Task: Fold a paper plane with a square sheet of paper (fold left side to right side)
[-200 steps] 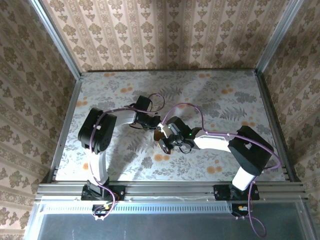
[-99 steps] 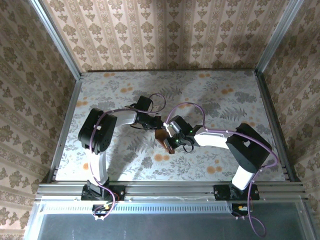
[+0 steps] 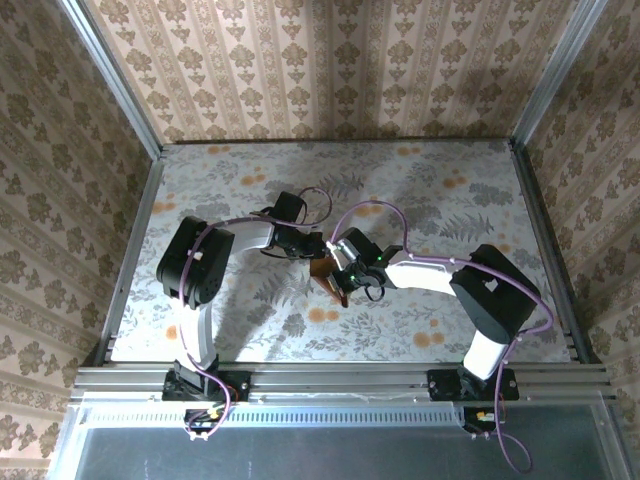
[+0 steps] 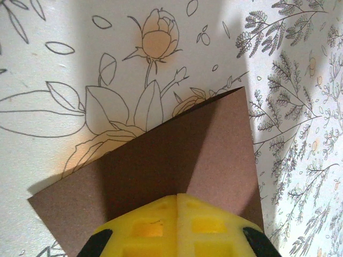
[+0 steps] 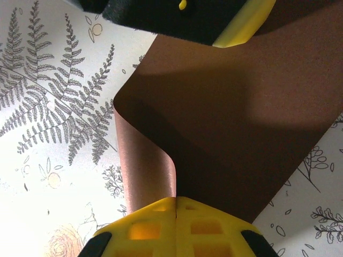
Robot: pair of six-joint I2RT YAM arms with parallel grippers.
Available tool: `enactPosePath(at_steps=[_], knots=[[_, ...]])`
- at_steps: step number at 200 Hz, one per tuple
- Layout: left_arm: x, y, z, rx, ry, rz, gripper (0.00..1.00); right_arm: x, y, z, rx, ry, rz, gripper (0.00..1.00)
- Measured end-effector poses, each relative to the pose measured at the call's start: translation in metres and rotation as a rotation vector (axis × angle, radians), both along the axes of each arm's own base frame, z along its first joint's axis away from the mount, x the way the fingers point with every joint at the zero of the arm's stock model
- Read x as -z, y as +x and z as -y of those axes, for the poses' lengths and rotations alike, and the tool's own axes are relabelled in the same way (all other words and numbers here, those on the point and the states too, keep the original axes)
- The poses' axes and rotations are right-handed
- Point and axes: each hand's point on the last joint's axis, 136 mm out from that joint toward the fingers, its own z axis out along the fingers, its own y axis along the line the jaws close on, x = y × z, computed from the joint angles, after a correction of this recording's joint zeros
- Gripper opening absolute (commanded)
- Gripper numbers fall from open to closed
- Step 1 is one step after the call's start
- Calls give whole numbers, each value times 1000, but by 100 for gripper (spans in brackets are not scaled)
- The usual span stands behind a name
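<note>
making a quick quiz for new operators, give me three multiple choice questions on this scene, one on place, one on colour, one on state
1. Where is the thin dark reddish-brown square paper sheet?
A between the left hand and right hand
B far left corner
C on the metal rail
2. What colour are the hands' fingers?
A blue
B yellow
C white
3. What is the paper's state at the right hand?
A flat
B torn
C curled over

A, both hands meet at it in the top view; B, both wrist views show yellow; C, its edge rolls up into the shut fingers.

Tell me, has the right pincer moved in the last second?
Yes. From above, the right pincer, shut on the square sheet of paper, shifted toward the far wall, away from the orange blotches.
</note>
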Motion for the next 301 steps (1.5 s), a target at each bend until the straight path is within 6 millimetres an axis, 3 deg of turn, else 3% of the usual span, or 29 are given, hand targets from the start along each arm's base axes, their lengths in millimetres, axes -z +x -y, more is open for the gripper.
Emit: enactPosePath(at_steps=[301], knots=[[0,0,1,-2,16,15,0,10,11,8,29,-87,-2,0]])
